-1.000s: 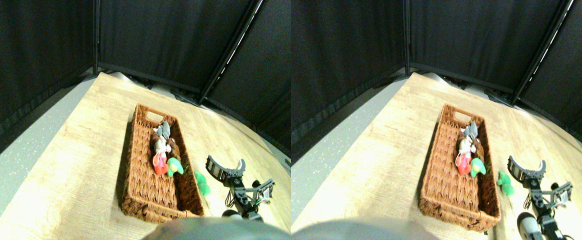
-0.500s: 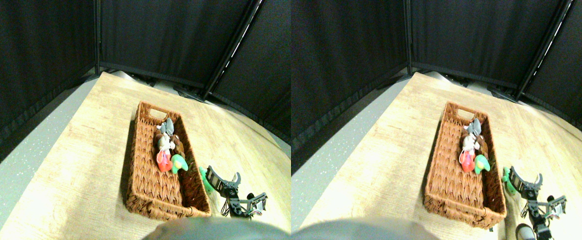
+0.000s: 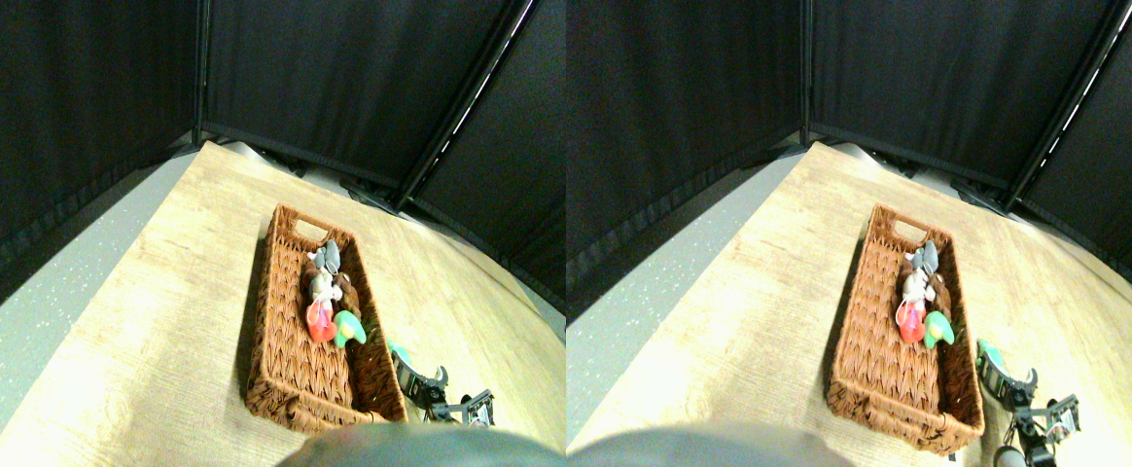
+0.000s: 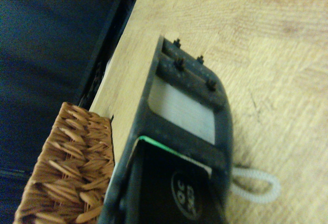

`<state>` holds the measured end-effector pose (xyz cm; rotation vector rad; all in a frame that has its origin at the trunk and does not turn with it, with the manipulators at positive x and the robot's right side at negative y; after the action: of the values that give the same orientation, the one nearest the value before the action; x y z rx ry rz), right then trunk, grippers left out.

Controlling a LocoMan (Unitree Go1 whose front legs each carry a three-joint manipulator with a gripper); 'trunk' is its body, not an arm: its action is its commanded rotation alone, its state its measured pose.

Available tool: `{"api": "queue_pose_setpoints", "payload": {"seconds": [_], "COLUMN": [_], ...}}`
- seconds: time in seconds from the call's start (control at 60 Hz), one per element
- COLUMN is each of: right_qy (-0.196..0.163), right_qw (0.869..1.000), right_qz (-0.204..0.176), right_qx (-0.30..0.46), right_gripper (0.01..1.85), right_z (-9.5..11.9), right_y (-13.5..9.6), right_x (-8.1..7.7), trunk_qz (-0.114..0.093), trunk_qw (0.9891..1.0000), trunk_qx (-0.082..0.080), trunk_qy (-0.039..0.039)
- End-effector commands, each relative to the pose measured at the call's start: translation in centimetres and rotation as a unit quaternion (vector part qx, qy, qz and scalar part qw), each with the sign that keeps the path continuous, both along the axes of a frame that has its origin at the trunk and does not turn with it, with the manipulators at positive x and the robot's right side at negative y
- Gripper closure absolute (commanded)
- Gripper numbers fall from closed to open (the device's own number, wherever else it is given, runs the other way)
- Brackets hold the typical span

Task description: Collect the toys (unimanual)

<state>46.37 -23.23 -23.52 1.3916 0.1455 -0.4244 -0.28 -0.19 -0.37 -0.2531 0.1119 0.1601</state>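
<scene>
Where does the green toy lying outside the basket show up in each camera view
Stereo pair view: the green toy lies on the table just beyond the basket's right wall, at the tip of the pincer.
Wrist view: only a thin green sliver shows, seen through the dark jaw frame; the rest is hidden.
Shared landmark: the woven basket, whose corner stands beside the jaw in the wrist view.

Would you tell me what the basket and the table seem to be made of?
The basket looks like woven wicker or rattan, matte brown: braided strands show in the wrist view. The table looks like pale wood or wood-look laminate, smooth with printed-looking grain; which one cannot be told.
</scene>
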Motion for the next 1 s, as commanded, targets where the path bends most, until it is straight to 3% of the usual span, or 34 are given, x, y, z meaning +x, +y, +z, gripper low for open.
{"api": "queue_pose_setpoints", "payload": {"seconds": [0.017, 0.183, 0.283, 0.5, 0.617, 0.733, 0.8, 0.833, 1.0], "right_qy": [-0.005, 0.015, 0.036, 0.033, 0.025, 0.009, 0.02, 0.018, 0.005], "right_qw": [1.0, 1.0, 0.999, 0.998, 0.998, 0.998, 0.999, 0.999, 0.998], "right_qz": [0.007, 0.016, 0.001, -0.022, -0.014, -0.022, -0.031, -0.035, -0.061], "right_qx": [0.006, 0.023, 0.034, 0.046, 0.05, 0.063, 0.024, 0.028, 0.005], "right_gripper": [1.05, 1.06, 1.12, 1.17, 1.21, 1.33, 1.65, 1.72, 1.77], "right_z": [0.3, -1.2, -2.3, -3.1, -3.1, -2.9, -2.3, -2.2, -1.1], "right_y": [0.3, 0.1, -0.2, -0.8, -1.0, -0.9, -0.8, -0.8, -0.4], "right_x": [0.2, 0.8, 1.1, 2.0, 2.3, 2.4, 2.4, 2.4, 2.4], "trunk_qz": [0.009, 0.012, 0.012, 0.008, 0.006, 0.005, 0.003, 0.002, 0.001], "trunk_qw": [0.9999, 0.9998, 0.9998, 0.9999, 0.9999, 0.9999, 0.9999, 0.9999, 0.9999], "trunk_qx": [-0.011, -0.011, -0.011, -0.008, -0.008, -0.006, -0.005, -0.005, -0.002], "trunk_qy": [0.0076, 0.0079, 0.01, 0.0116, 0.0132, 0.0142, 0.0154, 0.0149, 0.0138]}}
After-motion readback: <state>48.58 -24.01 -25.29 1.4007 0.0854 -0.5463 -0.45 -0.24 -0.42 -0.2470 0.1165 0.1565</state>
